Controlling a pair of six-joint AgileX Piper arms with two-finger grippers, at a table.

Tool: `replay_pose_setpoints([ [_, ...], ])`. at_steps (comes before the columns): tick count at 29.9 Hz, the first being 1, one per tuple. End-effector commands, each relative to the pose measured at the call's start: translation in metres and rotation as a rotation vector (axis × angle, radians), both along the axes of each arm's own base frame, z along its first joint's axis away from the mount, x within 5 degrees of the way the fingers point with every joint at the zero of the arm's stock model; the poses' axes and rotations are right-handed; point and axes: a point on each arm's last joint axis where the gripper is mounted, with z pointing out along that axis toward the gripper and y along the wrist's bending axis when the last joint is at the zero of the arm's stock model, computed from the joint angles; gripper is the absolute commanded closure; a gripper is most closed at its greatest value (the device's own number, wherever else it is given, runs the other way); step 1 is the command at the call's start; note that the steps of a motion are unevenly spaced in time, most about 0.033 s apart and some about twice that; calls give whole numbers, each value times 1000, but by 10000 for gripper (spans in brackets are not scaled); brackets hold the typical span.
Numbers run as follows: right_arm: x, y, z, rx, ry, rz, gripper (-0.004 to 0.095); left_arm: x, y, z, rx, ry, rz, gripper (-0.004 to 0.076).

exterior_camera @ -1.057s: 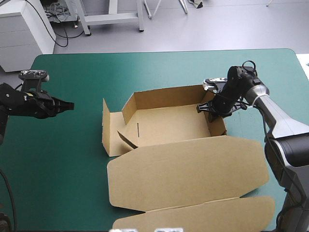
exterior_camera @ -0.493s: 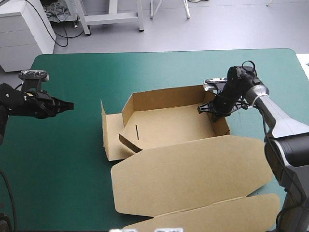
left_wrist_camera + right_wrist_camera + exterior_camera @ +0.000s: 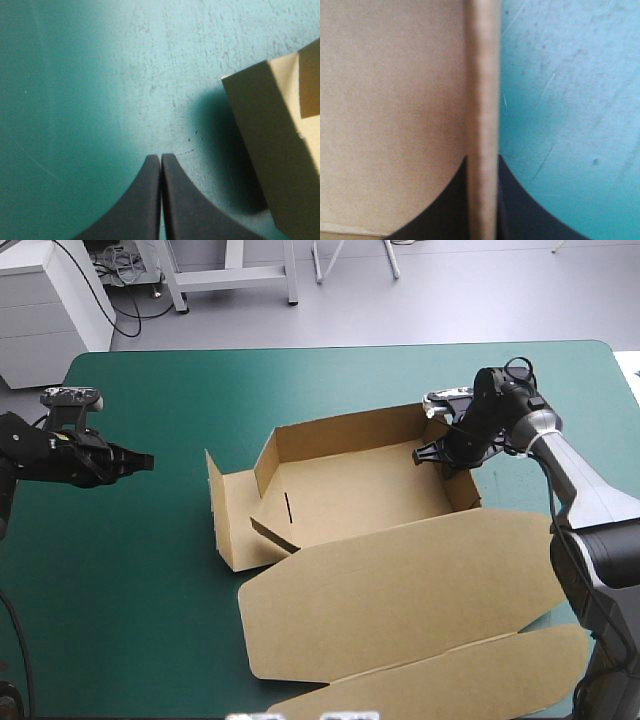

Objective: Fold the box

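Note:
The brown box (image 3: pixel 350 495) stands mid-table as an open tray, its far and right walls raised, its big lid (image 3: pixel 400 590) lying flat toward the near edge. My right gripper (image 3: pixel 432 452) is shut on the box's right wall near the far right corner; in the right wrist view the wall's edge (image 3: pixel 482 115) runs straight up between the black fingers. At the table's left my left gripper (image 3: pixel 143 461) hovers, shut and holding nothing, pointing at the box's left flap (image 3: pixel 215 510). In the left wrist view the gripper (image 3: pixel 161 160) meets in a point, with the box corner (image 3: pixel 275 150) ahead and to one side.
Bare teal-green cover (image 3: pixel 130 570) lies between my left gripper and the box. The lid's outer flap (image 3: pixel 450 685) reaches nearly to the table's near edge at the right. The table's far edge (image 3: pixel 330 348) lies beyond the box.
My right gripper has pulled the box's right wall toward the far right, and the whole box with its lid has slid that way. The left arm has stayed still.

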Motion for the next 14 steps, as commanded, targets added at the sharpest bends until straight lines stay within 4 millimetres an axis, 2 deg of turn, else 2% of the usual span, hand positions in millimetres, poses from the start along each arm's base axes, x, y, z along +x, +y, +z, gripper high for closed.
replay_pose_setpoints([
  [1,-15,-2,66,54,-177,2,927,-5,-3,20,-15,-88,6,690],
  [4,-23,-5,85,59,-229,6,927,-5,-3,20,-15,-88,6,587],
  [9,-36,-20,108,77,-288,-31,927,-4,-4,22,-29,-107,13,312],
  [11,-40,-28,115,111,-304,-61,927,-3,-5,23,-53,-117,17,227],
  [14,-47,-43,129,163,-339,-96,928,-2,-9,25,-117,-129,16,187],
])
